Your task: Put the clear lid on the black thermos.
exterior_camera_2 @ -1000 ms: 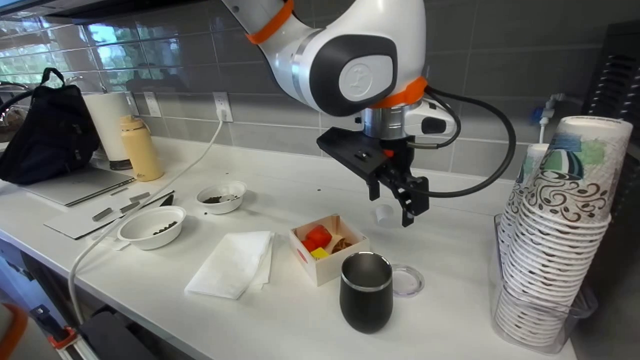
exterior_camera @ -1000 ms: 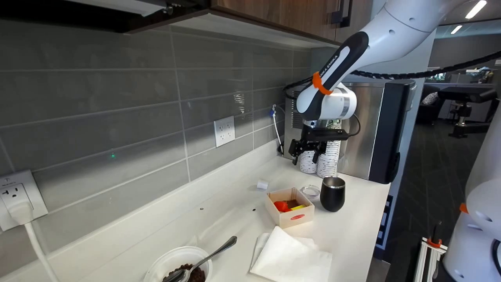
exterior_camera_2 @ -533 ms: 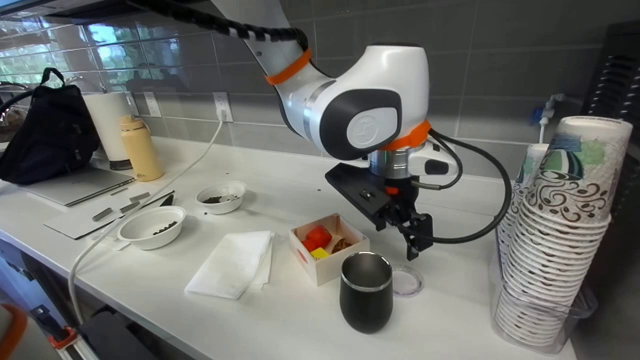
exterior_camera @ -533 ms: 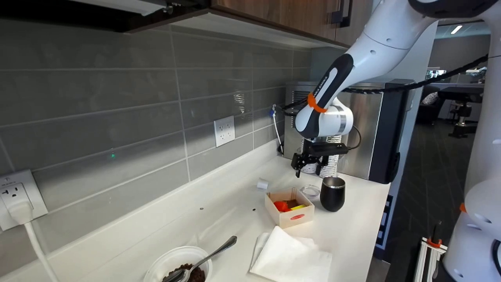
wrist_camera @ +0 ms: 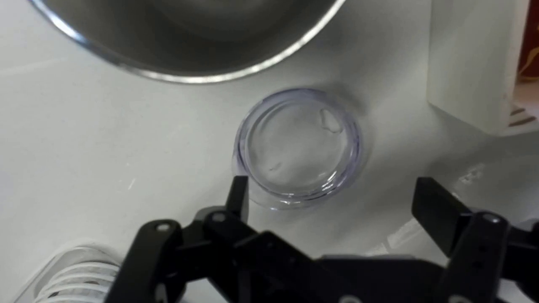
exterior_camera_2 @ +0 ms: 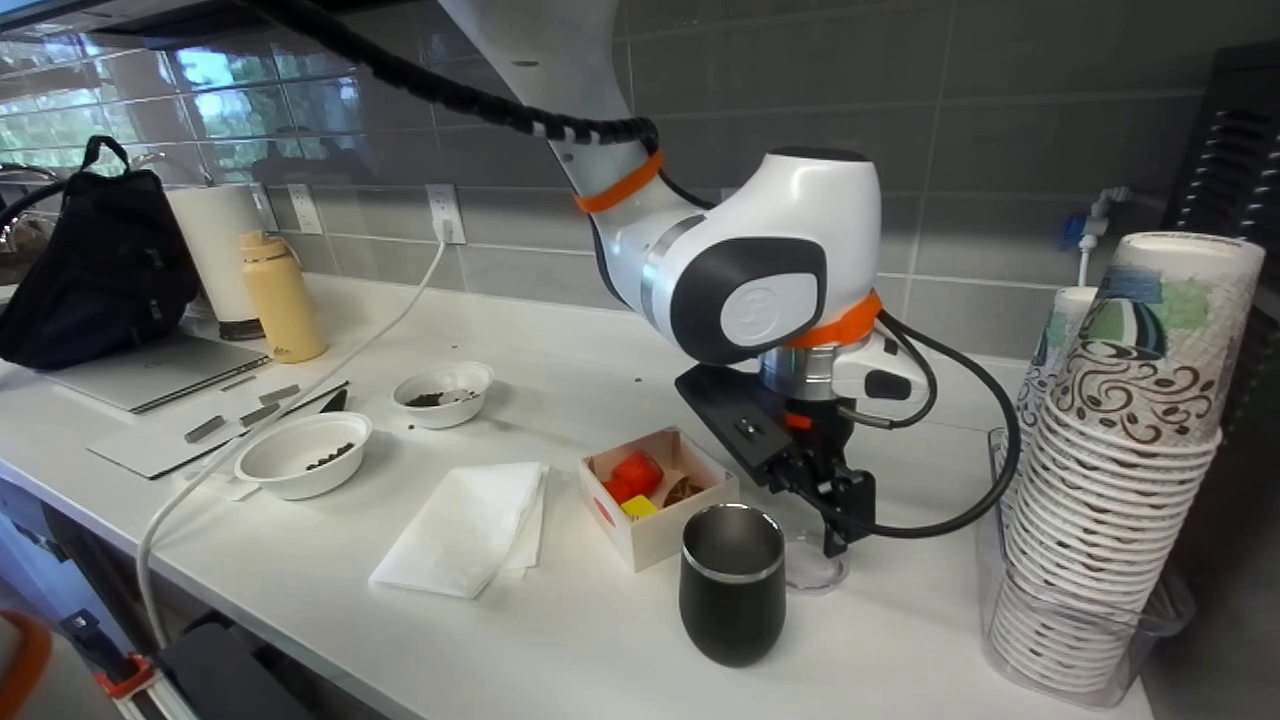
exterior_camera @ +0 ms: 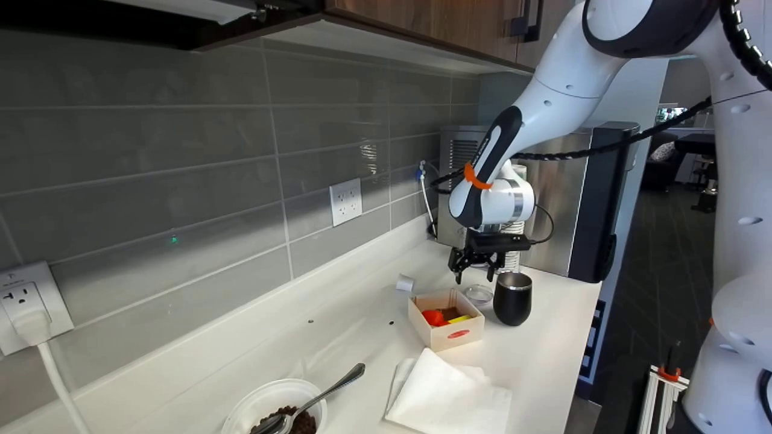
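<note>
The black thermos stands upright and uncovered on the counter in both exterior views (exterior_camera: pixel 512 304) (exterior_camera_2: pixel 733 605). Its steel rim and inside show at the top of the wrist view (wrist_camera: pixel 189 46). The clear lid, a round see-through disc, lies flat on the counter beside the thermos (exterior_camera: pixel 478 294) (exterior_camera_2: pixel 815 572). It is near the middle of the wrist view (wrist_camera: pixel 299 147). My gripper is open and empty, pointing down above the counter near the lid (exterior_camera: pixel 474 278) (wrist_camera: pixel 332 185). One fingertip overlaps the lid's edge in the wrist view. In an exterior view the gripper (exterior_camera_2: pixel 835 540) partly hides the lid's far side.
A small wooden box (exterior_camera: pixel 449 334) (exterior_camera_2: pixel 655 540) with red and yellow items stands close to the lid and thermos. Stacked paper cups (exterior_camera_2: pixel 1100 520) stand on the lid's other side. A small white piece (exterior_camera: pixel 404 283) lies near the wall. Napkins (exterior_camera_2: pixel 465 530) lie near the box.
My gripper has come down toward the counter and nearer the lid, staying open. The lid, thermos and box have not moved.
</note>
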You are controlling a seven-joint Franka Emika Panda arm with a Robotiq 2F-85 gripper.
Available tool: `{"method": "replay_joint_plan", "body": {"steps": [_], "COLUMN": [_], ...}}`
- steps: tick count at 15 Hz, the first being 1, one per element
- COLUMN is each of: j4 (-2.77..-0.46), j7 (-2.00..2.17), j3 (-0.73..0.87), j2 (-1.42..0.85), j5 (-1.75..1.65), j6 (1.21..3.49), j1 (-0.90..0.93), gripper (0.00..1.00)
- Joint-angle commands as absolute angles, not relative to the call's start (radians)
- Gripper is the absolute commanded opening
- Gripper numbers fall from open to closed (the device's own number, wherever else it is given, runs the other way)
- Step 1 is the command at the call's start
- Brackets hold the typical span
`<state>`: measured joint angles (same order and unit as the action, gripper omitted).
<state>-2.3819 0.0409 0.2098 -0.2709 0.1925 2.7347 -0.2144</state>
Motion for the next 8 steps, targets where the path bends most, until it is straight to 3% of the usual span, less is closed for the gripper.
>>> {"method": "replay_joint_plan", "body": {"steps": [1,8], "j4": [-2.332,-2.317], "j7": [0.092,0.13], "j3": [0.211,0.218], "j2": [-0.33,-0.367], "j5": [0.186,0.165], "j6": [2.726,2.711], "j1": [-0.218,-0.207], "gripper": [1.0,1.0]}}
